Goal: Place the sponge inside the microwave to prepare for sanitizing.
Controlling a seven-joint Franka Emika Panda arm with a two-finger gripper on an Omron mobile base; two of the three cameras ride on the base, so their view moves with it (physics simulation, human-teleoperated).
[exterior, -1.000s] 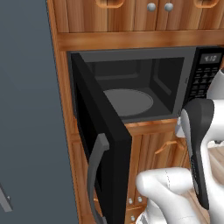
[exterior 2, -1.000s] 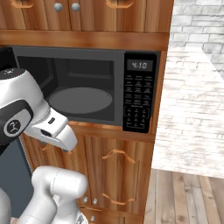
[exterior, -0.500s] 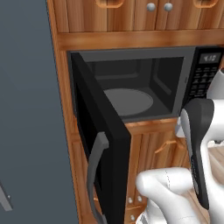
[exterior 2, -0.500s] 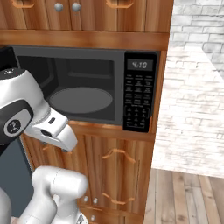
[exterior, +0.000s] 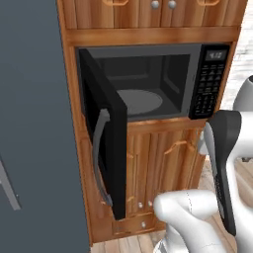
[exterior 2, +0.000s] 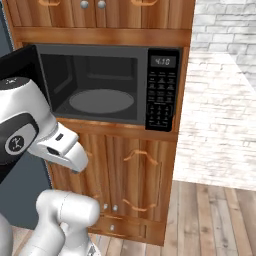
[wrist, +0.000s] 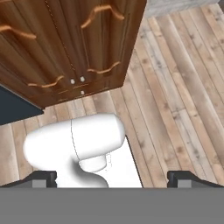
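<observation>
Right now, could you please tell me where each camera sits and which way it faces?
Left base view: behind-left, facing the open microwave door; arm lower right.
Right base view: behind-right, facing the same microwave's keypad; arm lower left.
Hand view: on the hand, facing down at wood floor and cabinet; open jaws.
Both base views share the turntable.

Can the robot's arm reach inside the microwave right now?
Probably yes. The microwave has its door swung wide open, so nothing blocks the turntable. But the tool hangs open and empty, pointing down at the wooden floor, so it must lift first.
</observation>
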